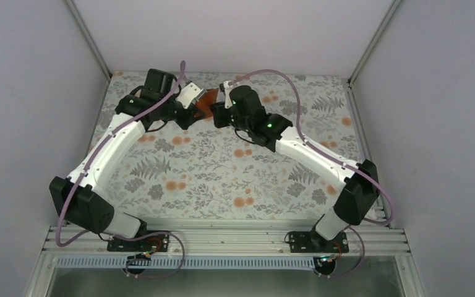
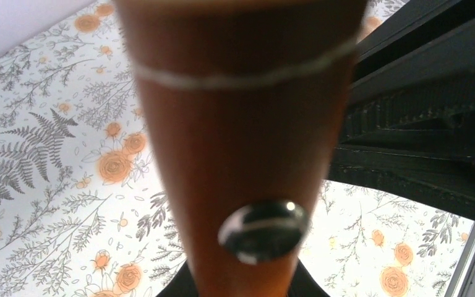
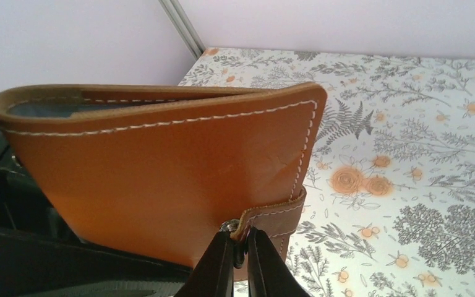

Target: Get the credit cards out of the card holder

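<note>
The right pincer is pinched shut on the little strap of the card holder. The left pincer grips its other end. It is brown with white stitches, almost folded shut, and held up above the flowery bench.

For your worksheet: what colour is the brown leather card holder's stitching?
White; see the card holder in the right wrist view.

Left arm and right arm rise from their bases with elbows splayed outward and forearms converging at the far centre. Left hand and right hand face each other above the desk. The right fingertips pinch the card holder's strap. The left hand clamps its body, fingers mostly hidden.
</note>
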Motion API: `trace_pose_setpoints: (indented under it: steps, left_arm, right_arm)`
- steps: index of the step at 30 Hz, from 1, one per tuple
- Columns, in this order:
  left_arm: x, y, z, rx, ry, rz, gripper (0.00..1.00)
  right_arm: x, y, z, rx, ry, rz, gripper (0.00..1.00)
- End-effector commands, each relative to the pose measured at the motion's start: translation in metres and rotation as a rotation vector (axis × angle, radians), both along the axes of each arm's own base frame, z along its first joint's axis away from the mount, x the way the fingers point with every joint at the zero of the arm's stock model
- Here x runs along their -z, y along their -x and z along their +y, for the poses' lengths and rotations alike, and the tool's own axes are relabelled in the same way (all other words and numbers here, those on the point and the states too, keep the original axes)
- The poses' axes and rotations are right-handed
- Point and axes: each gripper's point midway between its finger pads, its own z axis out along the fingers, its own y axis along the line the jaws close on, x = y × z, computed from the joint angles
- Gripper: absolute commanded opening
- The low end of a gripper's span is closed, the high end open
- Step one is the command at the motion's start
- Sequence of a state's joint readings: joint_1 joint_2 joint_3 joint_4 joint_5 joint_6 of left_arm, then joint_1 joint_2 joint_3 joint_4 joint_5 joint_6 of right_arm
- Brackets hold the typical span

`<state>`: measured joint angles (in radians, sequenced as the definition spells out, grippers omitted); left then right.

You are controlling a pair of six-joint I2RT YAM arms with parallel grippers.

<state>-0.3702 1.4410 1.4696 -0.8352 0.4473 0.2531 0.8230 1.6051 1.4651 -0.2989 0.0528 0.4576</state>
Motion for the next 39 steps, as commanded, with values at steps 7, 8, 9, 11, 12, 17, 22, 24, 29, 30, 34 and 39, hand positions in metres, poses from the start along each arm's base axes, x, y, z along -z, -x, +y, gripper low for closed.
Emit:
trace_pose_setpoints:
  steps: [7, 8, 9, 11, 12, 17, 22, 24, 29, 30, 34, 39]
  left_arm:
    - [-0.029, 0.013, -0.013, 0.081, 0.060, -0.072, 0.02]
    - [-0.029, 0.013, -0.013, 0.083, 0.059, -0.073, 0.02]
    - [-0.028, 0.014, -0.013, 0.086, 0.059, -0.071, 0.02]
    - [-0.027, 0.016, -0.013, 0.094, 0.058, -0.070, 0.02]
    - [-0.025, 0.015, -0.013, 0.093, 0.055, -0.066, 0.02]
    - [-0.025, 0.021, -0.018, 0.131, 0.072, -0.053, 0.02]
    - [-0.027, 0.026, -0.020, 0.166, 0.081, -0.053, 0.02]
    - [-0.027, 0.025, -0.018, 0.160, 0.073, -0.060, 0.02]
    - [-0.028, 0.033, -0.025, 0.221, 0.091, -0.048, 0.02]
    - [-0.031, 0.038, -0.027, 0.250, 0.107, -0.044, 0.02]
    - [-0.046, 0.068, -0.036, 0.410, 0.175, -0.058, 0.02]
    - [-0.063, 0.102, -0.039, 0.573, 0.247, -0.079, 0.03]
  right_arm:
    - [0.038, -0.034, -0.089, 0.245, 0.096, 0.017, 0.04]
    - [0.048, -0.037, -0.109, 0.276, 0.107, 0.036, 0.04]
    - [0.057, -0.039, -0.129, 0.302, 0.110, 0.056, 0.04]
    - [0.081, -0.038, -0.165, 0.319, 0.111, 0.103, 0.04]
    - [0.081, -0.035, -0.174, 0.297, 0.095, 0.099, 0.04]
    - [0.076, -0.009, -0.157, 0.007, 0.150, 0.045, 0.18]
    - [0.037, 0.028, -0.127, -0.266, 0.055, -0.059, 0.80]
    - [0.006, 0.050, -0.114, -0.382, -0.058, -0.140, 0.99]
    - [-0.049, 0.074, -0.081, -0.494, -0.212, -0.264, 0.99]
    - [-0.054, 0.074, -0.076, -0.508, -0.227, -0.269, 0.99]
    - [-0.057, 0.068, -0.072, -0.527, -0.208, -0.271, 0.93]
    - [-0.042, 0.063, -0.076, -0.551, -0.169, -0.237, 0.71]
